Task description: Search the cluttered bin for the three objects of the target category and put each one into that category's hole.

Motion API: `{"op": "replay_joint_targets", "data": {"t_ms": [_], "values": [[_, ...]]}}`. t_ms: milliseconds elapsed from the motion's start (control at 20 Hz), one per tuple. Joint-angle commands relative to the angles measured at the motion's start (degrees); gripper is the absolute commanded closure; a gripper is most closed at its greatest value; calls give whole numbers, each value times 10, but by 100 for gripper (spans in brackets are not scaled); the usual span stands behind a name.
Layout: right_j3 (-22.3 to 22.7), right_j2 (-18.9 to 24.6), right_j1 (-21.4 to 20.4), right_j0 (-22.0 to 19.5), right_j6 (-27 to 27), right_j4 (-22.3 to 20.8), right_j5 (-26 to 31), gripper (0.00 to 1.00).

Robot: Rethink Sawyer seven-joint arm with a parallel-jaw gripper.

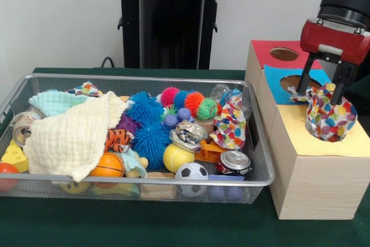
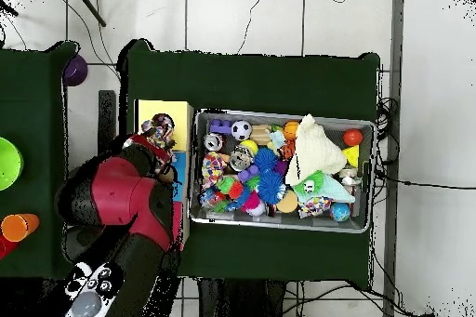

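The wire mesh bin (image 1: 11, 99) holds mixed toys and cloths; it also shows in the overhead view (image 2: 367, 127). My gripper (image 1: 325, 88) is open around a patch-printed white cloth (image 1: 330, 117), which hangs down onto the yellow panel (image 1: 306, 140) of the nearest pale wood box (image 1: 318, 186) and hides its hole. In the overhead view this cloth (image 2: 160, 128) lies over the yellow panel (image 2: 147, 111). A second patch-printed cloth (image 1: 231, 126) lies at the bin's right end, and a third (image 1: 87, 89) peeks out at the bin's back left.
A cream waffle cloth (image 1: 72, 134) and a mint-green cloth (image 1: 52, 101) cover the bin's left part. Blue spiky balls (image 1: 147, 125), a soccer ball (image 1: 191, 171) and a can (image 1: 234, 160) lie around. The red-panelled hole (image 1: 284, 54) and blue-panelled hole (image 1: 293, 80) stand behind the yellow box.
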Motion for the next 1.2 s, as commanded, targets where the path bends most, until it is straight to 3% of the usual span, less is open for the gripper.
{"op": "replay_joint_targets", "data": {"t_ms": [50, 500, 1200], "values": [[34, 88, 20, -36, 96, 25, 51, 0], [36, 152, 44, -77, 75, 14, 16, 0], [42, 148, 36, -66, 88, 14, 29, 0]]}}
